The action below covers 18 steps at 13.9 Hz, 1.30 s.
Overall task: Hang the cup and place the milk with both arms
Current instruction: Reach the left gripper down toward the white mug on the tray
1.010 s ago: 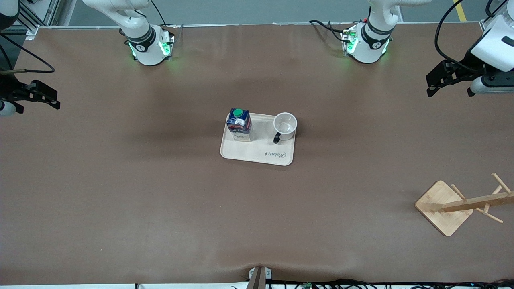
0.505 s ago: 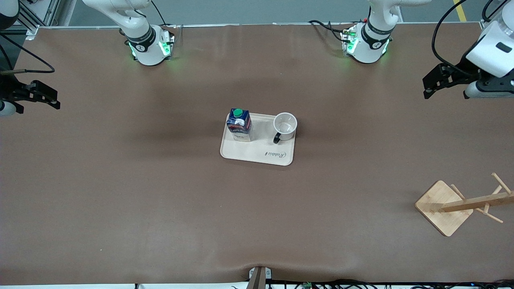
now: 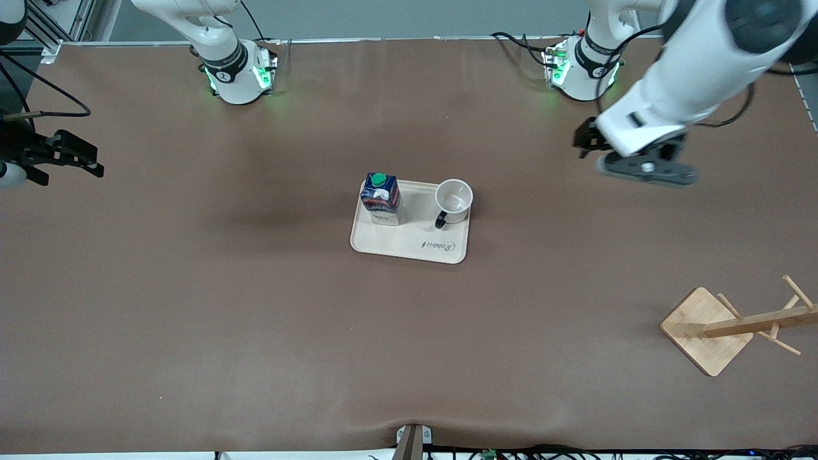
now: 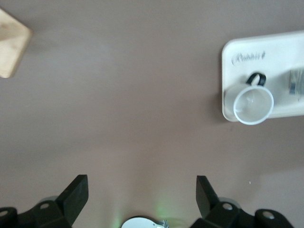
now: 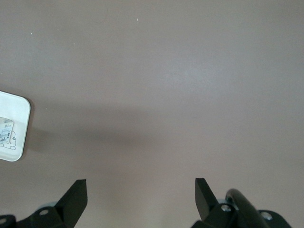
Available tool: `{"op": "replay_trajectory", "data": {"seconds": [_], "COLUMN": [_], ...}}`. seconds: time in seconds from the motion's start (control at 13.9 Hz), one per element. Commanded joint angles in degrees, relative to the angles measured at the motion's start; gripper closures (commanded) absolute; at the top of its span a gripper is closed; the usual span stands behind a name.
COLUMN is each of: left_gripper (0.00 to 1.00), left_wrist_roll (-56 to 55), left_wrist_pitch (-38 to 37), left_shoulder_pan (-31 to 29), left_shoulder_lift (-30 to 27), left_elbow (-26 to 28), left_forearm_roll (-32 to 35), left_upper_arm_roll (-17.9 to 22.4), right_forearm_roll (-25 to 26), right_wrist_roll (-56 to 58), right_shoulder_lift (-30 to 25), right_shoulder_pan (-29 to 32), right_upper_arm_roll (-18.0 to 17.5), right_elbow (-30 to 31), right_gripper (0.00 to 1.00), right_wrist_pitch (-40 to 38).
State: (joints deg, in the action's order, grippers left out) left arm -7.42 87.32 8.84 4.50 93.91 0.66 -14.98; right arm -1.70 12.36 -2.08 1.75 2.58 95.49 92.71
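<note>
The cup [image 3: 454, 200], a white mug with a black handle turned toward the front camera, stands upright on a cream tray [image 3: 409, 246] at mid-table. The milk [image 3: 381, 199], a dark blue carton with a green cap, stands beside it on the tray, toward the right arm's end. My left gripper [image 3: 583, 142] is open and empty over bare table between the left arm's base and the tray. Its wrist view shows the cup [image 4: 253, 104] and tray [image 4: 237, 52] past the open gripper [image 4: 142, 190]. My right gripper [image 3: 97, 163] is open and empty at the right arm's end; its wrist view [image 5: 141, 190] shows a tray corner [image 5: 21, 114].
A wooden mug rack [image 3: 709, 329] with pegs stands near the front camera at the left arm's end; its base corner shows in the left wrist view [image 4: 12, 47]. Brown mat covers the table. Cables lie by the arm bases.
The left arm has swung from the table's end inward toward the tray, gripper still open. The right gripper has shifted slightly toward the tray.
</note>
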Motion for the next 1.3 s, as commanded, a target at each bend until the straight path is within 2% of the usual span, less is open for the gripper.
{"op": "replay_trajectory", "data": {"seconds": [0.0,0.14,0.29,0.43,0.72,0.87,1.01,1.23], "left_gripper": [0.0,0.0,0.0,0.0,0.0,0.0,0.1,0.1], "left_wrist_roll": [0.4,0.7,1.3,2.2,6.4,6.5,6.4,5.3], "left_wrist_pitch": [1.1,8.2,18.8,29.0,37.5,40.1,42.6,42.6], "left_shoulder_pan": [-0.1,0.2,0.3,0.7,1.1,2.1,2.8,3.8], "left_shoulder_lift": [4.5,4.9,5.3,7.5,16.8,20.3,22.3,22.2], "left_elbow": [0.7,6.3,13.0,17.9,17.9,17.7,17.6,17.2], "left_forearm_roll": [0.6,0.6,0.8,4.2,5.6,8.8,9.3,9.3], "left_upper_arm_roll": [-4.0,-5.9,-8.7,-9.7,-10.1,-10.1,-10.1,-10.1], "right_forearm_roll": [-1.3,-1.5,-1.4,-1.4,-1.6,-1.6,-1.6,-2.8], "right_wrist_roll": [0.8,1.0,0.8,0.5,0.4,0.4,0.4,-2.2], "right_shoulder_lift": [3.2,3.9,4.5,5.5,7.5,8.0,10.1,10.3], "right_shoulder_pan": [1.5,1.7,1.7,2.0,3.3,3.8,4.1,3.3], "right_upper_arm_roll": [-0.9,-0.9,-0.9,-0.9,-0.9,-0.9,-1.0,-1.3], "right_elbow": [-3.6,-3.2,-3.0,-2.9,-2.9,-2.9,-2.9,-2.9], "right_gripper": [0.0,0.0,0.0,0.0,0.0,0.0,0.0,0.0], "right_wrist_pitch": [-1.1,-1.1,-1.1,-1.3,-1.9,-2.0,-3.3,-3.5]}}
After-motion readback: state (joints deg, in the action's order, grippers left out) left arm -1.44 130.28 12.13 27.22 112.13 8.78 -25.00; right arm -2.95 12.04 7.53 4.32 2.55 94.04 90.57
